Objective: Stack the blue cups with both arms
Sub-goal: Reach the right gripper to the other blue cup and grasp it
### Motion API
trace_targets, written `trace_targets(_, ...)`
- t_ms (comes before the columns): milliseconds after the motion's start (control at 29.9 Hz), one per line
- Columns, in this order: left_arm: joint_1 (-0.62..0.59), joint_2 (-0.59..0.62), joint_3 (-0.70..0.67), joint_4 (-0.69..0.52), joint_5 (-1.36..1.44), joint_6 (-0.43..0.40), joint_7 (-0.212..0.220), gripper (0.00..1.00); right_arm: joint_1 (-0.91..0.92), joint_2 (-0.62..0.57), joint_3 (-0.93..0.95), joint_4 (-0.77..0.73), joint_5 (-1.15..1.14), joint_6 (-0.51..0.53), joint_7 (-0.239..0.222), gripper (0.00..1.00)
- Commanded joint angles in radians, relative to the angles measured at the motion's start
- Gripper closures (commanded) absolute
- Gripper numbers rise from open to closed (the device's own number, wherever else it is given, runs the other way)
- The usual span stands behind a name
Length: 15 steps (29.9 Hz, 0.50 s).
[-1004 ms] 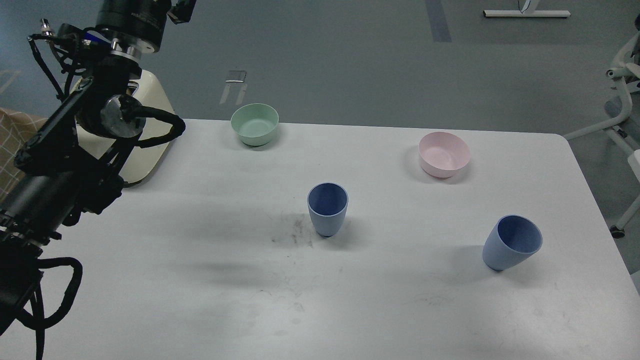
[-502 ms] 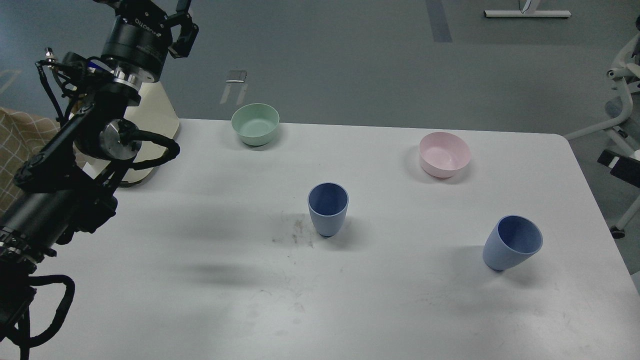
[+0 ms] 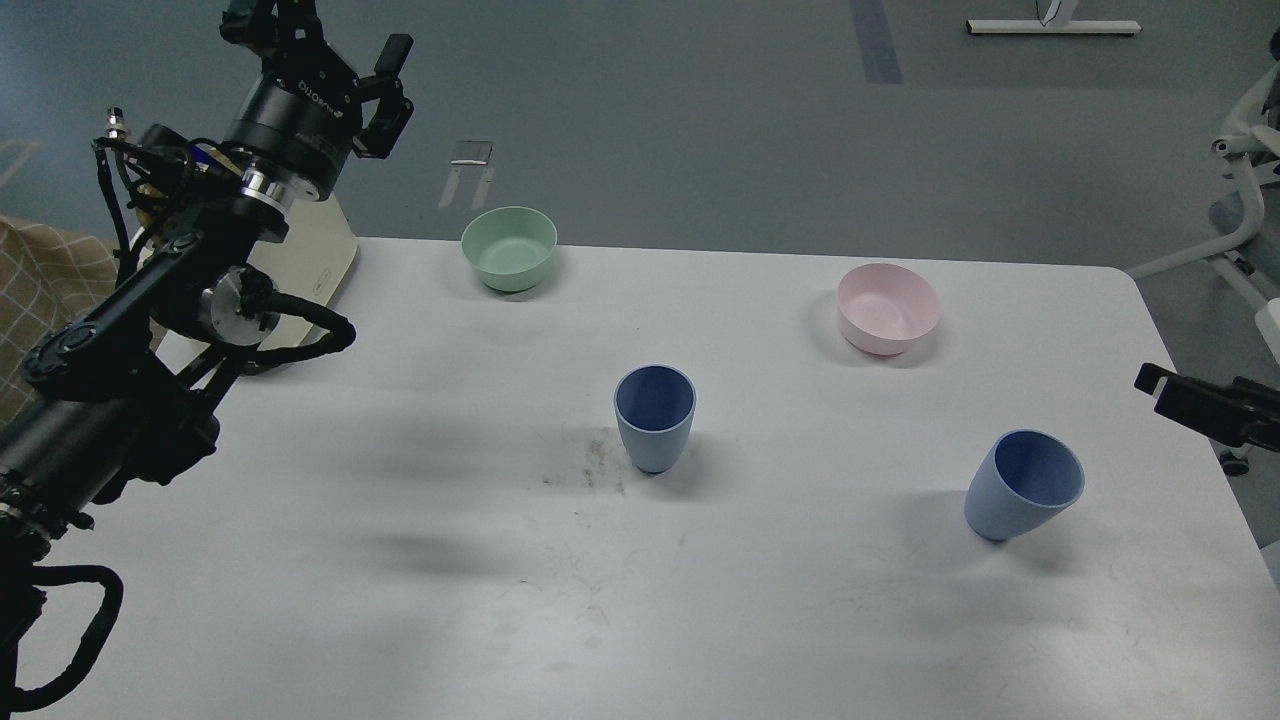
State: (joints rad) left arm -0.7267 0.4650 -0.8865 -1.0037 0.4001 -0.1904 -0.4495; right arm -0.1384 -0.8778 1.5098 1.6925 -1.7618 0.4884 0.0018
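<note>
Two blue cups stand upright on the white table. One blue cup is at the middle; the other blue cup is at the right, leaning in the view. My left gripper is raised high at the far left, beyond the table's back edge, fingers spread and empty, far from both cups. My right gripper reaches in from the right edge, above and to the right of the right cup, not touching it. Only a dark part of it shows, so its fingers cannot be told apart.
A mint-green bowl sits at the back of the table, left of centre. A pink bowl sits at the back right. A cream object stands at the table's left back corner behind my left arm. A white chair frame is off the table's right side.
My left gripper has come down into view, showing spread fingers. My right gripper has come in from the right edge towards the right cup. Cups and bowls have not moved.
</note>
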Motion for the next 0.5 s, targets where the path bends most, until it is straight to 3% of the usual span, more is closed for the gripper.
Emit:
trace_targets(0, -0.005, -0.008, -0.002, 0.0, -0.001, 0.0, 0.0, 0.02, 0.002, 0.066, -0.026, -0.002, -0.082, 0.0, 0.0, 0.0)
trace_targets(67, -0.003, -0.009, -0.002, 0.002, 0.0, 0.002, 0.0, 0.02, 0.003, 0.082, -0.031, -0.002, -0.09, 0.0, 0.0, 0.0)
trace_targets(469, -0.002, -0.005, -0.002, 0.0, 0.0, 0.002, 0.0, 0.02, 0.079, 0.138, -0.163, -0.01, -0.191, 0.0, -0.02, 0.24)
